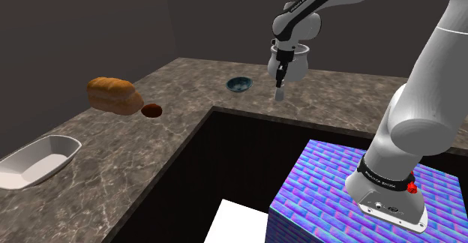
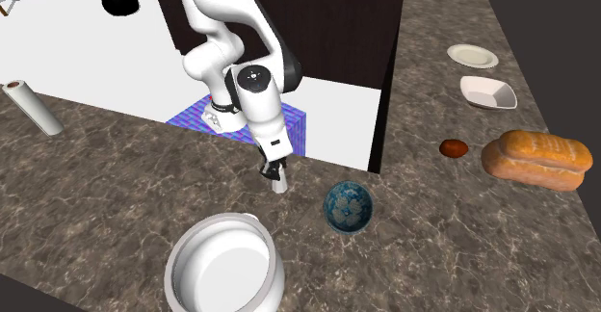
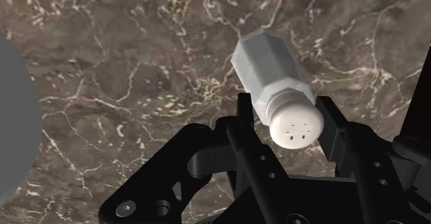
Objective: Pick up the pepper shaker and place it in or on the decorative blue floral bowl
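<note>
Pepper shaker [image 3: 273,74] is pale with a white cap. It sits between the two black fingers [image 3: 243,115], which have closed in narrow on its neck just under the cap. It looks clasped, not just bracketed. The gripper [image 2: 276,170] points down over the marble surface [image 2: 116,185]. The shaker hangs from it near the blue floral bowl [image 2: 348,206], on the bowl's arm-stand side, not touching it. Can't tell whether the shaker base is clear of the surface or resting on it. In the wrist view the shaker body angles away from the line of the fingers, so it is not square in the grip.

Risks, my read:
- The hold is high, at the cap end. A fast swing toward the bowl could make the body pivot or slide out.
- A tilted shaker means the low end leads. If carried too low it clips the bowl rim and shoves or flips the bowl, which is small.
- The bowl is round inside. A release from too high or off-centre and the shaker bounces or rolls out onto the surface.
- White pot [image 2: 173,262] stands near the bowl, on the side away from the bread loaf [image 2: 537,158]. A wide arc could brush it.
</note>
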Tool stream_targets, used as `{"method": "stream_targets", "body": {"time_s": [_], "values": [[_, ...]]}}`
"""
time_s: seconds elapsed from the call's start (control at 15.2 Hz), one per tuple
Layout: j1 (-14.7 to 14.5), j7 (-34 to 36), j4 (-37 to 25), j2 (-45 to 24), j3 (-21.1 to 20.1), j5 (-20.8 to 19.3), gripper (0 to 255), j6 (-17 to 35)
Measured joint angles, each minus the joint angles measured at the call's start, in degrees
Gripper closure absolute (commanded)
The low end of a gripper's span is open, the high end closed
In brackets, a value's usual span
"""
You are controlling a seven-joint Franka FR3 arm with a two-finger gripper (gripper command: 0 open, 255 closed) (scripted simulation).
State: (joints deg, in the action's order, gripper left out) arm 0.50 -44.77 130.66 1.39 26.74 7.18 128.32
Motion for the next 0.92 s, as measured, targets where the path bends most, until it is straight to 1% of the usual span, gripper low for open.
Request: {"method": "stream_targets", "body": {"time_s": [0.46,0.92], "values": [[0.0,0.0,0.0,0.0,0.0,0.0,255,0.0],[0.1,1.7,-2.0,2.8,-0.2,-1.9,255,-4.4]]}}
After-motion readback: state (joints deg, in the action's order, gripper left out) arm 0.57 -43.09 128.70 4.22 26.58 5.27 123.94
